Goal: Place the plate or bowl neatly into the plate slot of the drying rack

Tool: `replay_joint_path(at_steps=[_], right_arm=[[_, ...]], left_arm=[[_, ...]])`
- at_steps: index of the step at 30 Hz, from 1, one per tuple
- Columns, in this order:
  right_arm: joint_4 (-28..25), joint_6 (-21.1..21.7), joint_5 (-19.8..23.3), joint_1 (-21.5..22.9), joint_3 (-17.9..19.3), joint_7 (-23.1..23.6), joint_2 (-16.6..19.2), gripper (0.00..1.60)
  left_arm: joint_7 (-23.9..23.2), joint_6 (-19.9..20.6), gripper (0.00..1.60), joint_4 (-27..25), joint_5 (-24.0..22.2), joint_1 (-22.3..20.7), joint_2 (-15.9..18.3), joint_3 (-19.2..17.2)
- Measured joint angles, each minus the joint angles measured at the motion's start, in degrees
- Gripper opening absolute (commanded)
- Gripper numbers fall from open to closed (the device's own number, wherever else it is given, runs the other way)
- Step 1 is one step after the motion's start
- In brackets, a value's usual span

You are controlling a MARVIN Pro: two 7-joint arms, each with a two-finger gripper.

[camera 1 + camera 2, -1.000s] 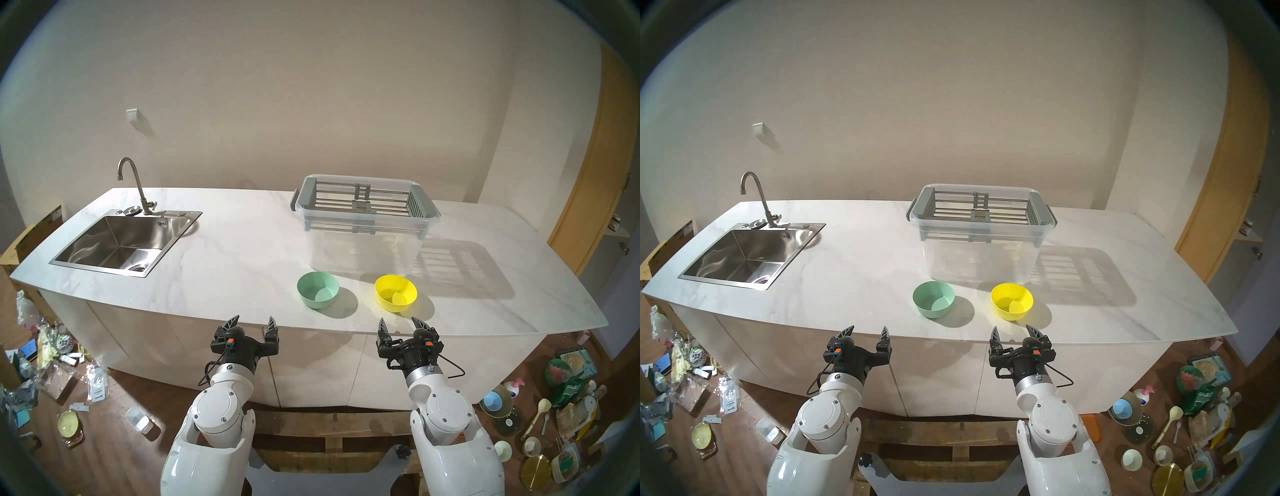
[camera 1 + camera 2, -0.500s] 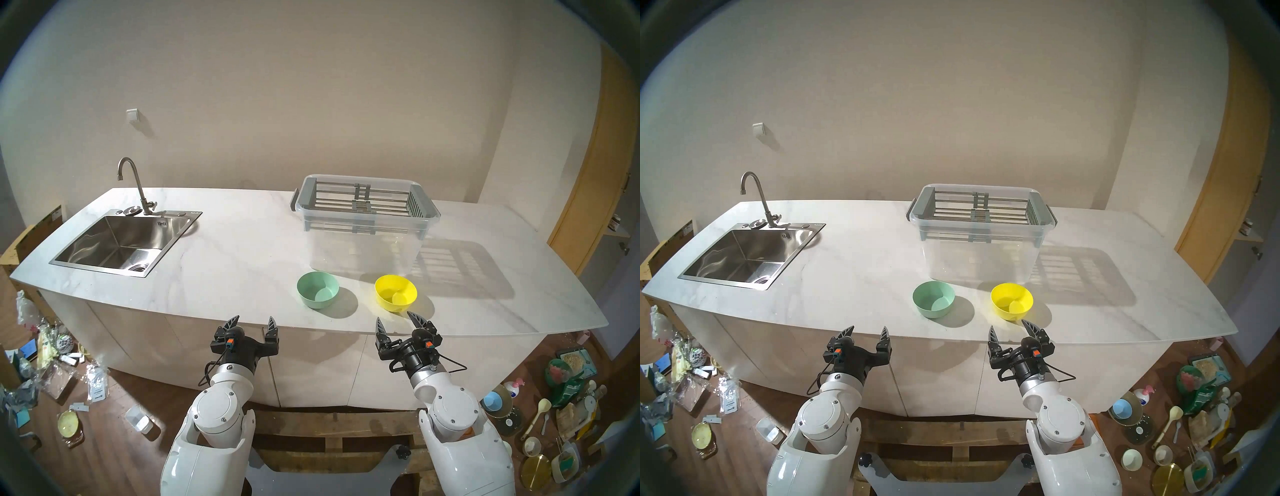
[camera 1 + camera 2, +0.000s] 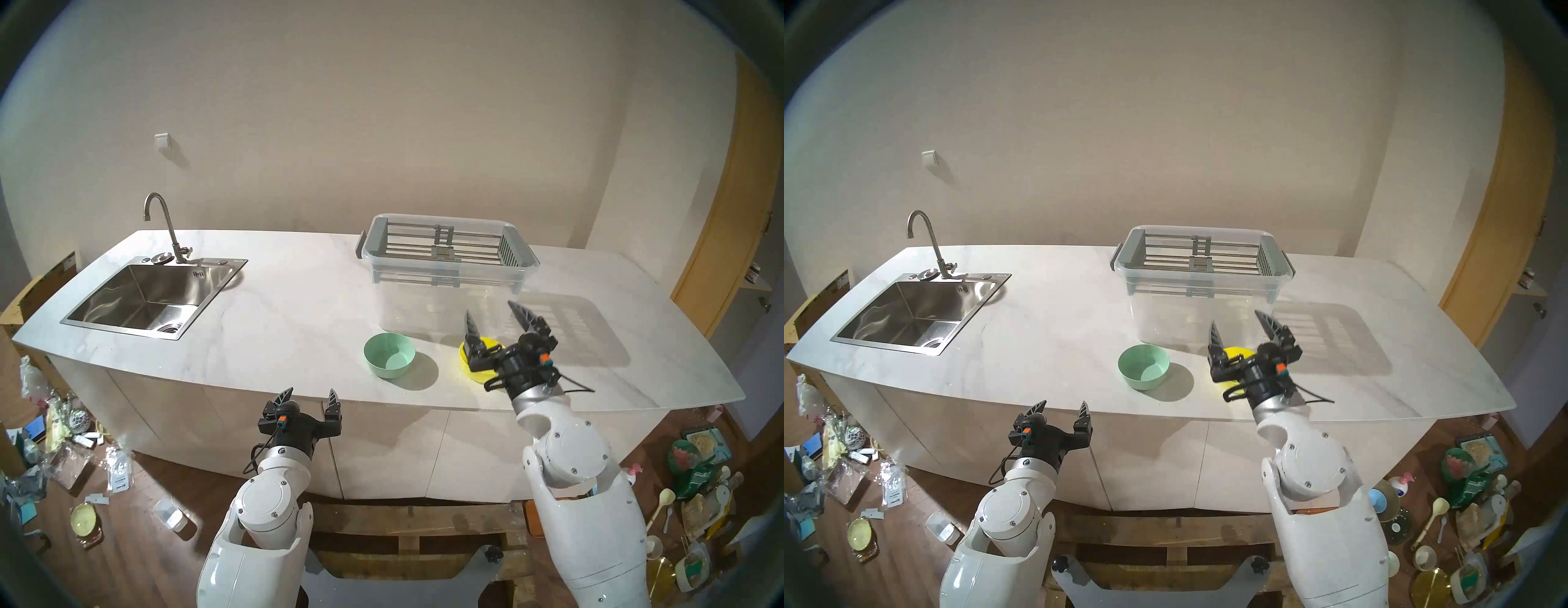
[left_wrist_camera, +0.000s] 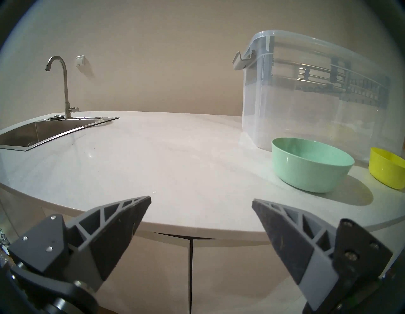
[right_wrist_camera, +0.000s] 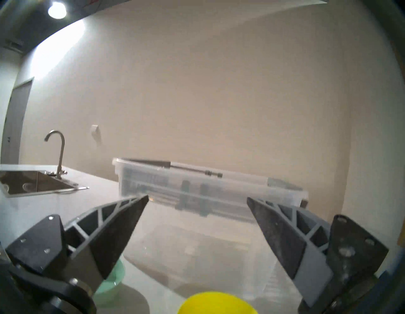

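A mint-green bowl (image 3: 389, 355) and a yellow bowl (image 3: 473, 372) stand upright near the counter's front edge, in front of the drying rack (image 3: 445, 248). The rack lies across the top of a clear tub. Nothing rests on its plate slot (image 3: 477, 251), the rods left of the slatted end piece. My right gripper (image 3: 489, 307) hangs open above the yellow bowl and hides most of it; in the right wrist view the yellow bowl (image 5: 217, 303) shows at the bottom, below the open fingers. My left gripper (image 3: 312, 389) is open and empty at the counter's front edge, left of the green bowl (image 4: 311, 166).
The clear tub (image 3: 445, 305) rises tall just behind the bowls. A steel sink (image 3: 144, 297) with a faucet (image 3: 163, 225) fills the counter's left end. The white counter (image 3: 297, 322) is bare between sink and tub. Clutter covers the floor on both sides.
My right arm has risen and reached forward from the counter's front edge to above the yellow bowl, jaws still wide. The left arm and both bowls have not moved.
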Motion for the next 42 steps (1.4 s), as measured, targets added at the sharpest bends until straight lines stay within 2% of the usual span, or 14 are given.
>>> replay_joint_path(at_steps=[2, 3, 7, 8, 13, 15, 19, 22, 24, 25, 28, 31, 33, 42], right_arm=[[0.7, -0.3, -1.3, -2.1, 0.9, -0.2, 0.5, 1.60], [0.3, 1.6, -0.1, -3.2, 2.6, -0.3, -0.3, 1.60], [-3.9, 7.0, 2.5, -3.3, 3.2, -0.3, -1.9, 1.60], [-5.2, 9.7, 3.2, -3.0, 3.2, -0.3, -2.3, 1.60], [-5.9, 18.5, 4.2, -2.2, 3.5, 0.1, -2.3, 1.60], [-5.9, 21.4, 4.5, -1.6, 4.2, 1.1, -0.9, 1.60], [-4.3, 20.0, 5.0, -0.1, 5.7, 2.0, 0.8, 1.60], [-7.1, 20.2, 5.3, 3.4, 8.4, 4.1, 3.7, 1.60], [-8.3, 20.6, 5.5, 5.2, 8.9, 5.2, 5.4, 1.60], [-10.4, 23.3, 6.7, 6.4, 9.8, 8.7, 7.5, 1.60], [-11.2, 28.7, 8.2, 6.6, 10.5, 14.3, 10.7, 1.60], [-10.6, 29.2, 8.6, 6.7, 10.6, 19.7, 13.8, 1.60], [-10.1, 29.0, 8.8, 6.8, 10.6, 21.5, 14.3, 1.60], [-7.5, 26.9, 8.7, 7.3, 10.1, 22.3, 14.6, 1.60]], left_arm=[[0.0, 0.0, 1.60, 0.0, 0.0, 0.0, 0.0, 0.0], [0.0, 0.0, 1.60, 0.0, 0.0, 0.0, 0.0, 0.0], [0.0, 0.0, 1.60, 0.0, 0.0, 0.0, 0.0, 0.0], [0.0, 0.0, 1.60, -0.1, 0.0, 0.0, 0.0, 0.0], [0.0, 0.0, 1.60, -0.1, 0.0, 0.1, 0.0, 0.0], [0.0, 0.0, 1.60, -0.1, 0.0, 0.1, 0.0, 0.0], [0.0, 0.0, 1.60, -0.1, 0.0, 0.1, 0.0, 0.0], [0.0, 0.0, 1.60, 0.0, 0.0, 0.1, 0.0, 0.0], [0.0, 0.0, 1.60, 0.0, 0.0, 0.0, 0.0, 0.0], [0.0, 0.0, 1.60, -0.1, 0.0, 0.1, 0.0, 0.0], [0.0, 0.0, 1.60, -0.1, 0.0, 0.1, 0.0, 0.0], [0.0, 0.0, 1.60, -0.1, 0.0, 0.1, 0.0, 0.0], [0.0, 0.0, 1.60, -0.1, 0.0, 0.1, 0.0, 0.0], [0.0, 0.0, 1.60, -0.2, 0.0, 0.1, 0.1, 0.0]])
